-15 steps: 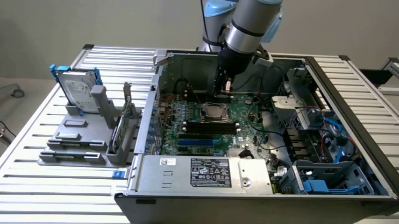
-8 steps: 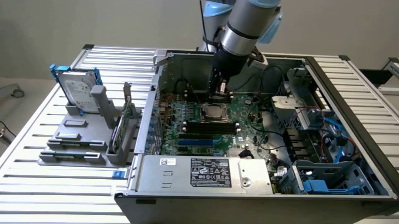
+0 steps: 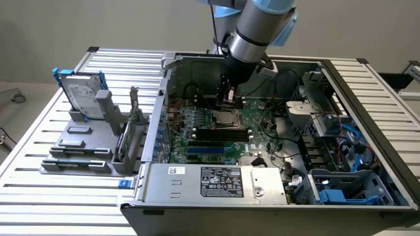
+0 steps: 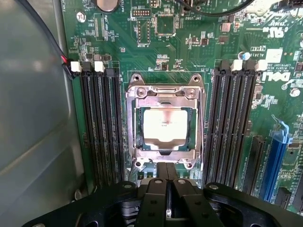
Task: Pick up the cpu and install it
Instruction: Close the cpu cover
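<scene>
Silver-grey and square, the cpu [image 4: 165, 126] lies flat inside the motherboard socket [image 4: 165, 90], with no long axis to align to. The end effector [image 4: 166, 187] hangs close above one edge of the socket frame, its fingers pressed together and empty, and the chip lies just beyond its tips.

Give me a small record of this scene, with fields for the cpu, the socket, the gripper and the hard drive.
cpu: lies flat in the socket
socket: on the motherboard, between two banks of memory slots
gripper: shut, holds nothing, close over the socket
hard drive: upright in the grey rack, at the exterior view's left
</scene>
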`<state>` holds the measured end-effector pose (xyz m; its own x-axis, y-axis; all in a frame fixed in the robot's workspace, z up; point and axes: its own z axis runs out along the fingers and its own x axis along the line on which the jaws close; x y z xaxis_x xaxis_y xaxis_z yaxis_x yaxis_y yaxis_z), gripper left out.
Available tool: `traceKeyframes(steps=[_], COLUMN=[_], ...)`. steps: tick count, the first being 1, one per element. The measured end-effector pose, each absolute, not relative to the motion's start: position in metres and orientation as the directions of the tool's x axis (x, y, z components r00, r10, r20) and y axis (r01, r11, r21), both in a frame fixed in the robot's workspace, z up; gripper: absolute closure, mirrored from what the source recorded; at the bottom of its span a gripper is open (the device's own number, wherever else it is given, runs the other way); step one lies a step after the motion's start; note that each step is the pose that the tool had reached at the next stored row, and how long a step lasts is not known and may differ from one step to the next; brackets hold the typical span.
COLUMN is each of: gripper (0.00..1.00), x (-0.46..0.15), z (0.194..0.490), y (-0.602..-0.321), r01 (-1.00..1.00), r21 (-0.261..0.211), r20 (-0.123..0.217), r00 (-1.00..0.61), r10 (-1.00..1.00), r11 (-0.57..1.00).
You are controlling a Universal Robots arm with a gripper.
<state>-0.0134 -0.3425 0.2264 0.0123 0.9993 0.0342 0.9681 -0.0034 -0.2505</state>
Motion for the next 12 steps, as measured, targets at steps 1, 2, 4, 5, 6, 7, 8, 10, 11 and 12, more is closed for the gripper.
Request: traceKeyframes(steps=[1,2,4,5,6,7,8,10,11,12], gripper=[0.89,0.89,0.89,0.89,0.89,0.89,0.89,0.89,0.89,0.89], x=[-0.014,-0.015,-0.016,-0.017,-0.017,-0.017,-0.017,-0.017,-0.017,-0.017], z=[0.225,0.224,0.221,0.22,0.218,0.217,0.216,0.214,0.214,0.213], y=[-0.343,-0.343,-0.343,-0.343,-0.343,-0.343,-0.343,-0.343,-0.343,-0.343], r01=[0.968,0.968,0.967,0.967,0.967,0.966,0.966,0.966,0.966,0.965], r21=[-0.252,-0.253,-0.255,-0.256,-0.256,-0.257,-0.258,-0.259,-0.26,-0.261], r20=[0.034,0.034,0.034,0.034,0.034,0.034,0.034,0.035,0.036,0.037], r00=[0.012,0.012,0.012,0.013,0.012,0.012,0.012,0.013,0.013,0.013], r10=[0.999,0.999,0.999,0.999,0.999,0.999,0.999,0.999,0.999,0.999], r11=[-0.003,-0.003,-0.003,-0.003,-0.003,-0.003,-0.003,-0.003,-0.003,-0.003])
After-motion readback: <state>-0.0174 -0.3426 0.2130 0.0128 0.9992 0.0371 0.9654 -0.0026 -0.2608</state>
